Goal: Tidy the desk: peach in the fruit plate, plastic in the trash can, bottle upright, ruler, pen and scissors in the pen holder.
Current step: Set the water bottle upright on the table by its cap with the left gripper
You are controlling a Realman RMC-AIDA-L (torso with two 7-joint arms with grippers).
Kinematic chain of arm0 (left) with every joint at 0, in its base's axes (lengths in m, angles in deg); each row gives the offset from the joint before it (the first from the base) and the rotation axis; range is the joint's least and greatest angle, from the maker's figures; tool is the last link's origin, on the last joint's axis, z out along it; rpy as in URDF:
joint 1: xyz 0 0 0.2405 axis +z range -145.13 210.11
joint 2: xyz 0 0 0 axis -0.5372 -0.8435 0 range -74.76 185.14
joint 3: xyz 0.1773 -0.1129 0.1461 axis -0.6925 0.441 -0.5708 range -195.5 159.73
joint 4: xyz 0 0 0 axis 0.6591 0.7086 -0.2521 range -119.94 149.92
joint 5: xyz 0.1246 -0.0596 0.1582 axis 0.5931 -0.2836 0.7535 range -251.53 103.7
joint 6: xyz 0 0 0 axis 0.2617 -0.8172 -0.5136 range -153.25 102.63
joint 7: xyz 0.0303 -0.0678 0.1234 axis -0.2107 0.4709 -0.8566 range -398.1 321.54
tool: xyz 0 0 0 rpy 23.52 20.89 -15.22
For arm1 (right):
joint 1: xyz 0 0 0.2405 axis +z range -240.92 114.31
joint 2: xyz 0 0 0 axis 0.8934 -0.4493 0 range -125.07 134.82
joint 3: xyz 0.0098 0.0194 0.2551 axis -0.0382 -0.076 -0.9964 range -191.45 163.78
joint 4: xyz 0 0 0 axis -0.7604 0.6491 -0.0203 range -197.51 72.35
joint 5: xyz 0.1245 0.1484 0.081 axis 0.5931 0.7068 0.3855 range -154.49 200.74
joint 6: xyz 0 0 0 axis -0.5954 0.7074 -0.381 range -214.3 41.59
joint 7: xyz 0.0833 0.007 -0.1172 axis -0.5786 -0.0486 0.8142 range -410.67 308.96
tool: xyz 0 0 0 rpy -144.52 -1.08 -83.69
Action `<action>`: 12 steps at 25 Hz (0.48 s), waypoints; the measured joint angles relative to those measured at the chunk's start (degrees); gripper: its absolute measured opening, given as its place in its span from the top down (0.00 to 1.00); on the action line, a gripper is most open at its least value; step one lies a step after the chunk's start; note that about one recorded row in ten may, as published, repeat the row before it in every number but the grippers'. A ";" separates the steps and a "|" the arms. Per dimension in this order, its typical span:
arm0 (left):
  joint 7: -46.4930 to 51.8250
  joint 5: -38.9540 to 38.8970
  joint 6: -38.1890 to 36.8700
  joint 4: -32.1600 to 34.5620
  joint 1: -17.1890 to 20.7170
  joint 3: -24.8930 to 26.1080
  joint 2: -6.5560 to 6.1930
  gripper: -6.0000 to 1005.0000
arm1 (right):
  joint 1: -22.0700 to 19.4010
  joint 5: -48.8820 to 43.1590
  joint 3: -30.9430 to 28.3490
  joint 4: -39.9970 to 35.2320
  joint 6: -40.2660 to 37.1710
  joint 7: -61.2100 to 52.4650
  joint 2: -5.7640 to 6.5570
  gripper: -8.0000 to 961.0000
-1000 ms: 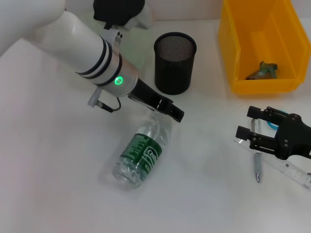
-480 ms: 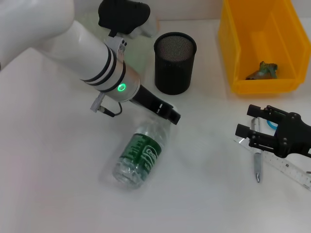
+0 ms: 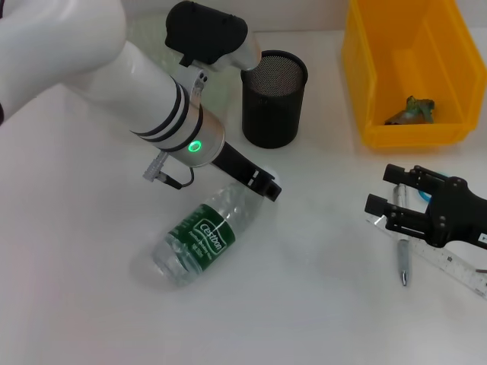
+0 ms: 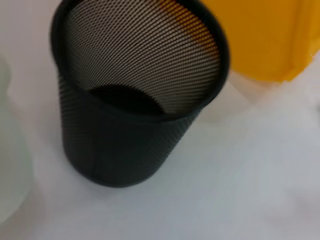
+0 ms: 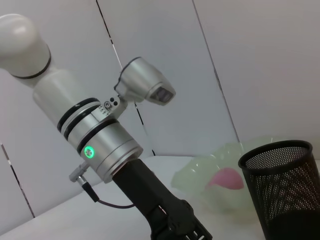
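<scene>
- While the left gripper (image 3: 266,187) presses at its neck, the bottle (image 3: 202,237) has swung since a second ago: its base now lies nearer the desk's (image 3: 304,304) left edge, label turned up.
- It lies flat near the desk's middle, so standing it up is not yet done.
- I cannot tell whether that gripper's jaws grip the neck.
- The right gripper (image 3: 396,209) hovers spread open near the right edge over the pen (image 3: 403,262) and ruler (image 3: 456,268).
- The pen holder (image 3: 274,99) stands toward the far edge, empty.
</scene>
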 joint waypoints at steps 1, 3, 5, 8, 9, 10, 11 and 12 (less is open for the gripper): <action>-0.06 0.03 0.00 1.16 0.60 -0.38 0.00 0.56 | 0.00 0.00 0.00 0.00 0.00 0.00 0.00 0.20; -0.46 0.05 -0.23 4.26 2.26 -0.70 -0.02 0.56 | -0.11 0.02 -0.01 0.51 0.00 0.14 0.00 0.20; -0.81 0.05 -0.36 5.59 3.00 -0.71 -0.06 0.56 | -0.17 0.03 0.00 1.05 0.00 0.62 0.00 0.20; -4.08 -0.32 -0.55 13.09 7.91 -0.11 -0.29 0.56 | -0.21 0.08 -0.04 1.15 0.00 0.69 0.00 0.20; -4.93 -0.49 -0.57 14.71 9.13 0.19 -0.31 0.56 | -0.22 0.14 -0.10 1.18 0.00 0.70 0.00 0.20; -5.80 -0.85 -0.55 16.21 10.23 0.55 -0.32 0.56 | -0.22 0.16 -0.12 1.21 0.00 0.70 0.00 0.20; -7.62 -2.03 -0.40 18.96 12.56 1.41 -0.34 0.56 | -0.23 0.18 -0.14 1.23 0.00 0.70 0.00 0.20; -8.17 -2.52 -0.34 19.55 13.07 1.64 -0.35 0.56 | -0.23 0.20 -0.17 1.25 0.00 0.70 0.00 0.20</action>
